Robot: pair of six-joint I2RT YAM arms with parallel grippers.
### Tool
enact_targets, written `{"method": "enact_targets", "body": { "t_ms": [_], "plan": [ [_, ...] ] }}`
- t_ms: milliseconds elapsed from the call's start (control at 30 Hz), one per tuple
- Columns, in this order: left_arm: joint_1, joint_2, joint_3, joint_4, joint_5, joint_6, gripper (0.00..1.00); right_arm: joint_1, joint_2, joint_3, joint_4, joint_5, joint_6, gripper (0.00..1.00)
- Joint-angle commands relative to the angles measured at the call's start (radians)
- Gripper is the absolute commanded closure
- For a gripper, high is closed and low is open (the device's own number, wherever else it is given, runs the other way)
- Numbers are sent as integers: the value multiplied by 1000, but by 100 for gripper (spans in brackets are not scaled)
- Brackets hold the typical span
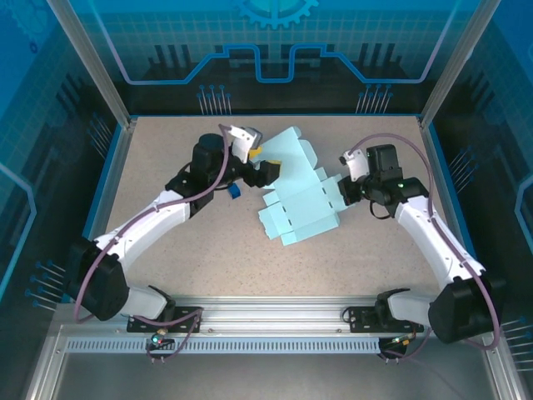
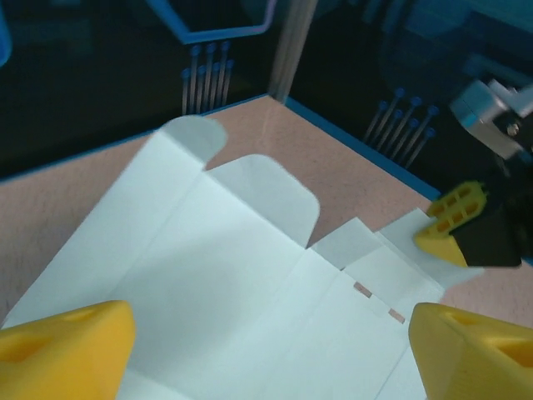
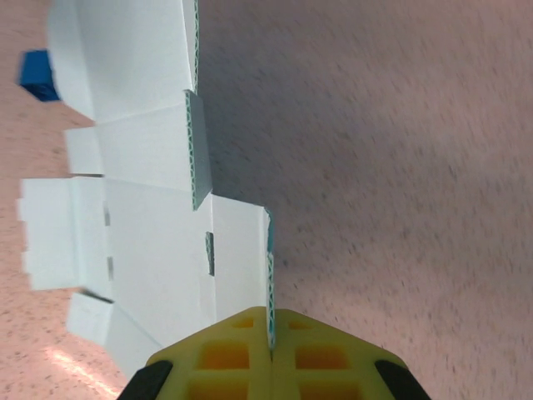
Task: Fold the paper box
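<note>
Right wrist: right gripper [image 3: 270, 337] pinches paper box [image 3: 150, 250] edge; left wrist: left gripper [image 2: 266, 350] spread wide above it, empty

Our two arms match. The left arm [image 1: 137, 229] and the right arm [image 1: 437, 237] wear white shells over the long links, with black housings at the joints and bulky black shoulders above black mounts at the near edge of the table [image 1: 208, 275]. A grey-purple cable [image 1: 390, 138] loops off each arm. Each wrist carries a pale grey block. On the left gripper [image 2: 266, 354] and the right gripper [image 3: 268, 354], our fingers [image 2: 75, 342] are yellow plastic wedges with square pockets moulded in, set on black bodies.
</note>
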Motion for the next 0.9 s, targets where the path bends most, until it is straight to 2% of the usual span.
{"method": "enact_targets", "body": {
  "t_ms": [0, 167, 333, 500, 633, 867],
  "plan": [
    [-20, -10, 128, -158, 157, 325, 15, 28, -11, 43, -1, -117, -131, 100],
    [-70, -6, 273, -441, 160, 690, 14, 95, 3, 86, -16, -130, -243, 100],
    [-72, 48, 401, -643, 164, 914, 13, 130, 30, 152, -74, -148, -323, 100],
    [-72, 145, 578, -872, 139, 1056, 9, 142, 31, 186, -105, -196, -365, 100],
    [-72, 246, 728, -1053, 87, 1149, 10, 158, 42, 222, -146, -178, -388, 100],
    [-72, 366, 921, -1283, 24, 1199, 31, 163, 49, 240, -158, -154, -399, 100]
  ]
}}
